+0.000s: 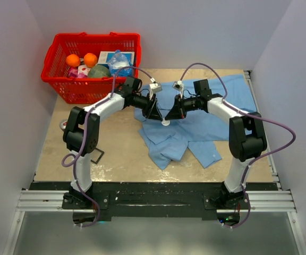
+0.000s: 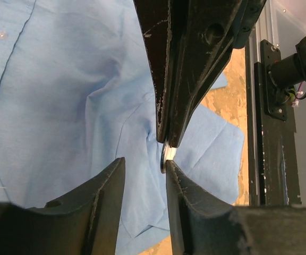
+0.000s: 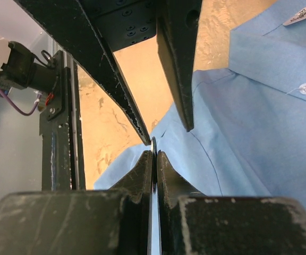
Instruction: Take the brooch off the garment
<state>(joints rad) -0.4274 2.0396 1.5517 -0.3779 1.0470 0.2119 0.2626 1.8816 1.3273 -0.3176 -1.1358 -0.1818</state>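
Observation:
The light blue shirt (image 1: 206, 119) lies spread on the table's right half. It fills the left wrist view (image 2: 62, 95) and shows in the right wrist view (image 3: 248, 117). The brooch (image 2: 163, 159) is a thin white disc seen edge-on, also visible in the right wrist view (image 3: 153, 142). My right gripper (image 3: 154, 154) is shut on it, well above the cloth near the shirt's front edge (image 1: 171, 114). My left gripper (image 2: 145, 162) is open and faces the right one tip to tip (image 1: 156, 113). One of its fingers (image 2: 177, 180) touches the brooch. I cannot tell whether the brooch is still pinned to the cloth.
A red basket (image 1: 62, 85) with fruit and packets stands at the back left. A black square open frame (image 1: 96, 155) lies near the left arm's base. A small grey object (image 1: 62, 126) sits at the table's left edge. Walls close in on both sides.

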